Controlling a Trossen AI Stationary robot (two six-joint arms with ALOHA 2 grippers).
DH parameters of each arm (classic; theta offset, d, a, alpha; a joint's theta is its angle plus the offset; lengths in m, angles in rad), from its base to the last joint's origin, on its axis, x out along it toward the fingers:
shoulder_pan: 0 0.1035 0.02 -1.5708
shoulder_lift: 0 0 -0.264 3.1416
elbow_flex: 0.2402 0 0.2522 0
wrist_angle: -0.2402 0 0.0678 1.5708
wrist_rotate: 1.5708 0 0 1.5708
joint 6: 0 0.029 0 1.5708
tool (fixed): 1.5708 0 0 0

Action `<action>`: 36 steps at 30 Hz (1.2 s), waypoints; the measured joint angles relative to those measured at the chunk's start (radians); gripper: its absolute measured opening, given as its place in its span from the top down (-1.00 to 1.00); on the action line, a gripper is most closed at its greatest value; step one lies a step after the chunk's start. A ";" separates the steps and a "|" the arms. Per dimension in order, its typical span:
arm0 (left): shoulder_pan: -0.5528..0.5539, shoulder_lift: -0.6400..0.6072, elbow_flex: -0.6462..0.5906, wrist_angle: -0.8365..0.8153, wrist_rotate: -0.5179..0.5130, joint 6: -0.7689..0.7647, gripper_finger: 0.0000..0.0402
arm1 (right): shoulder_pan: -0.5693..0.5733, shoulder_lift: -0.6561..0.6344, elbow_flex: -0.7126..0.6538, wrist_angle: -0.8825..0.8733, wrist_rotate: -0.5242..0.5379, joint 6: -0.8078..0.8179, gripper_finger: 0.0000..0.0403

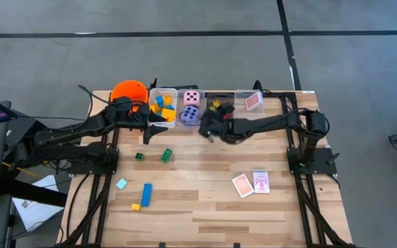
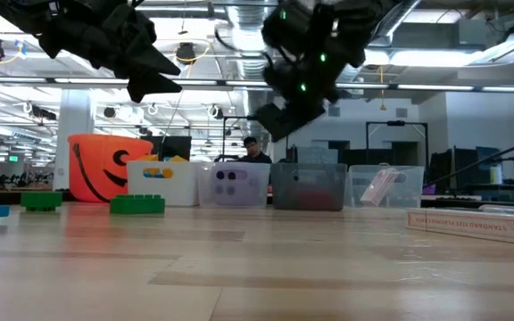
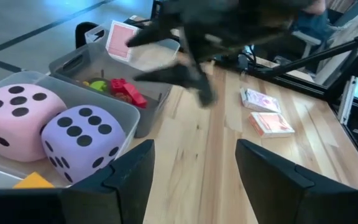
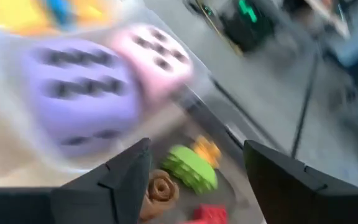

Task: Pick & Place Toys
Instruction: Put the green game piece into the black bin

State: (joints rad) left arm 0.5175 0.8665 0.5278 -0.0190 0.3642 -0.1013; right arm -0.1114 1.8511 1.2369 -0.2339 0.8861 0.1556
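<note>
The toys are spread over the table and its bins. A pink die (image 3: 14, 121) and a purple die (image 3: 82, 140) sit in a clear bin (image 1: 191, 107). Red, green and orange toys (image 4: 191, 168) lie in the grey bin (image 1: 219, 105). Yellow and blue blocks (image 1: 161, 105) fill another bin, and a card (image 1: 253, 102) leans in the far right bin. My left gripper (image 3: 194, 155) hovers open near the dice bin's front. My right gripper (image 4: 194, 158) hangs open over the grey bin's toys, with nothing between its fingers.
An orange bucket (image 1: 128, 91) stands left of the bins. Loose on the table lie two green blocks (image 1: 166, 156), a light blue piece (image 1: 121, 183), a blue block (image 1: 147, 193), a yellow one (image 1: 136, 206) and two cards (image 1: 251, 183). Both arms cross in front of the bins.
</note>
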 joint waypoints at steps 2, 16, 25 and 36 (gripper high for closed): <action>-0.001 0.000 0.000 -0.001 -0.002 0.000 -0.09 | 0.049 0.000 0.000 0.071 -0.005 -0.112 -0.23; -0.251 0.019 -0.161 0.043 -0.061 -0.104 -0.09 | 0.377 0.000 0.000 0.184 -0.106 -0.108 -0.18; -0.516 0.050 -0.190 0.001 -0.723 -0.201 -0.10 | 0.431 0.002 0.000 0.183 -0.073 -0.005 -0.18; -0.705 0.279 -0.189 0.006 -0.874 -0.528 -0.10 | 0.359 0.003 -0.003 0.185 0.053 0.003 -0.18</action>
State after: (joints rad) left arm -0.1875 1.1454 0.3386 -0.0134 -0.5096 -0.6288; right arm 0.2475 1.8538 1.2337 -0.0486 0.9387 0.1590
